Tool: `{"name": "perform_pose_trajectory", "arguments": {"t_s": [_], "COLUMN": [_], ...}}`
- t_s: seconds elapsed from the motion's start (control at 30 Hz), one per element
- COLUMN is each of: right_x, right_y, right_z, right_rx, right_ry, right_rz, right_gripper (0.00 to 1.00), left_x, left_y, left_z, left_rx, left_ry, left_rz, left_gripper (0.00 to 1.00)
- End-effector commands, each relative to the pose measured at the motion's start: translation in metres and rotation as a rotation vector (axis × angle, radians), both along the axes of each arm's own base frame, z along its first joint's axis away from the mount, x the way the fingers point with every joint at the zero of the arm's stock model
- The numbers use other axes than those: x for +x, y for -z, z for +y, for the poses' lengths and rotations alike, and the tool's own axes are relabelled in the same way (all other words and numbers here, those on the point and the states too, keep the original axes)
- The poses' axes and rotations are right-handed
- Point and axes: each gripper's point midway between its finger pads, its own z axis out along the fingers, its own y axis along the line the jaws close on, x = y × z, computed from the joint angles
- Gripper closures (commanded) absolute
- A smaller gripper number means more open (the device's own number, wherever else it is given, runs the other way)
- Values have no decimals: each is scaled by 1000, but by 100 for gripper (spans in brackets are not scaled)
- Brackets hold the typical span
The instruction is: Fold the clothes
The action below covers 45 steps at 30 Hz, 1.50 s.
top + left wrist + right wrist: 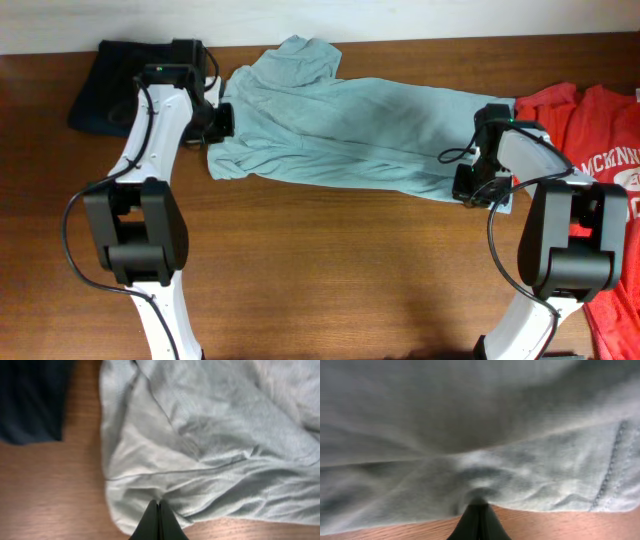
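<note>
My left jaws pinch shut on the left edge of the teal shirt (340, 130), my right jaws on its right edge. It lies stretched across the far surface (330, 270); plain wood spreads nearer me. Only overhead shows the red shirt (600, 120). The dark cloth (110, 85) lies far left.

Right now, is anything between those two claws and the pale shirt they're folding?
Nothing visible. The left gripper and right gripper are each shut on the pale grey-teal T-shirt, at opposite ends of its near edge. The dark cloth and red T-shirt lie off to the sides.
</note>
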Motion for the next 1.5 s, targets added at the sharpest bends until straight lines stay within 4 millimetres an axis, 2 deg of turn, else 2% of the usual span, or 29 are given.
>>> {"name": "perform_pose_trajectory", "arguments": {"t_s": [0.0, 0.13, 0.23, 0.53, 0.73, 1.07, 1.13, 1.2, 1.47], "right_x": [19, 26, 25, 38, 39, 15, 1, -13, -40], "right_y": [-11, -26, -29, -24, -12, 25, 27, 26, 22], "right_z": [15, 16, 18, 8, 9, 12, 15, 17, 19], "right_rx": [102, 115, 124, 69, 70, 77, 95, 101, 109], "right_ry": [-33, -41, -58, -72, -90, -88, -81, -43, -9], "right_rz": [-54, -61, -55, -111, -132, -102, -49, 10, 122], "right_gripper": [96, 96, 96, 96, 96, 96, 96, 96, 96], "left_x": [-4, -3, -2, -11, -11, -15, -21, -37, -76], "left_y": [5, 14, 21, 52, 58, 75, 76, 78, 90], "left_z": [-14, -24, -32, -34, -23, -10, 3, 17, 35], "left_rx": [-43, -44, -45, -40, 23, 94, 169, 245, 330], "left_ry": [28, 49, 65, 73, 59, 45, 32, 21, -58], "left_rz": [-1, -14, -23, -15, -21, -23, 1, 61, 195], "left_gripper": [100, 100, 100, 100, 100, 100, 100, 100, 100]}}
